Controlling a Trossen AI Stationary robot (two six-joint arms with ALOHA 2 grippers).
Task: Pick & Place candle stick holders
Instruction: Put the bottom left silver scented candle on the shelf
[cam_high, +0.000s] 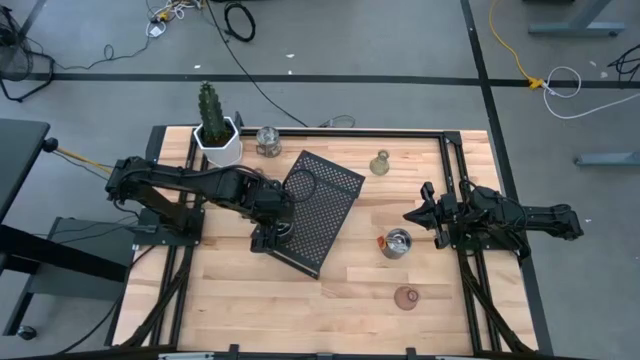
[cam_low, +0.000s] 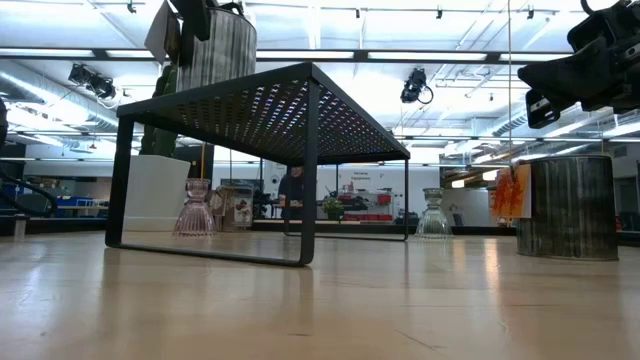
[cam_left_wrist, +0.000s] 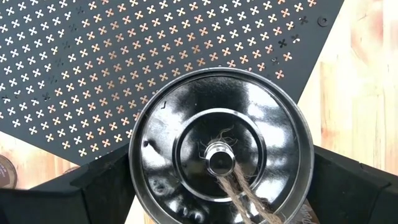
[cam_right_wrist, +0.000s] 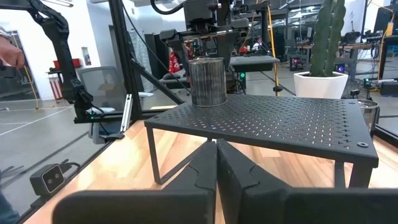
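A shiny silver candle stick holder (cam_left_wrist: 221, 155), twine at its centre, stands upright on the near left corner of the black perforated tray (cam_high: 320, 205). My left gripper (cam_high: 272, 228) points down over it, open, one finger on each side of its rim. Other holders stand on the table: a glass one (cam_high: 267, 140) by the cactus pot, an olive-yellow one (cam_high: 380, 163), a silver one (cam_high: 397, 243) and a pinkish-brown one (cam_high: 406, 297). My right gripper (cam_high: 412, 215) waits shut and level at the table's right side, touching nothing. My left gripper comes at the silver holder from above, with its fingers (cam_left_wrist: 102, 186) close beside the rim (cam_left_wrist: 134, 155) on two opposite sides. I cannot tell whether they touch it. The holder stands upright with its base on the tray.
The tray is a raised stand on legs (cam_low: 310, 170), set aslant in the table's middle. A white pot with a cactus (cam_high: 215, 135) stands at the far left. Bare wood lies along the near edge (cam_high: 300, 310).
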